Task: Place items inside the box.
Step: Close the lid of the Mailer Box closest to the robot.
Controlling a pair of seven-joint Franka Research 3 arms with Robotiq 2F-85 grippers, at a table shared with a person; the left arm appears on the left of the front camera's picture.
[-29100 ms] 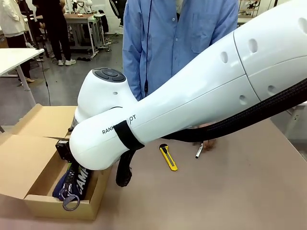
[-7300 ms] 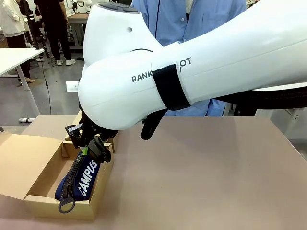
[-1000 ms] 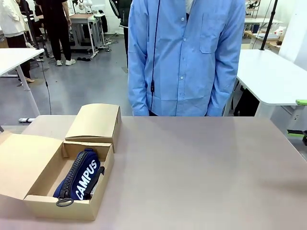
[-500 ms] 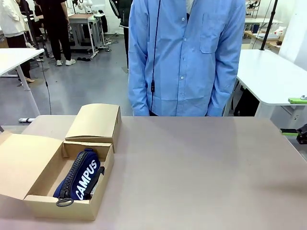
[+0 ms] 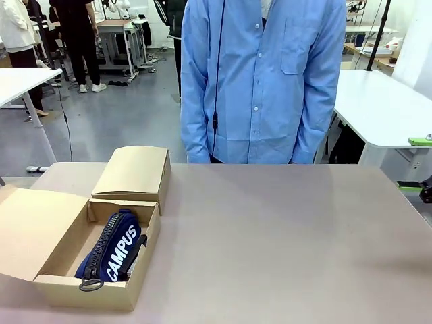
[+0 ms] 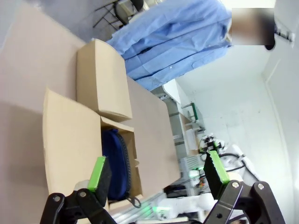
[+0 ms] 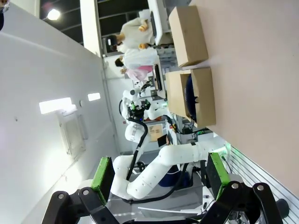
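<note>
Spanning a workshop of white tables, the brown bench (image 5: pixel 283 243) is seen bearing the box (image 5: pixel 50 233) at its left end, both tools (image 6: pixel 156 175) (image 7: pixel 159 172) spread wide.

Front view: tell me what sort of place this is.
Most likely a robotics lab or workshop. Behind the person in the blue shirt, white work tables stand on a bare grey floor, with other people standing at another bench laden with equipment. Nearer, an open cardboard box sits on the tan table.
</note>
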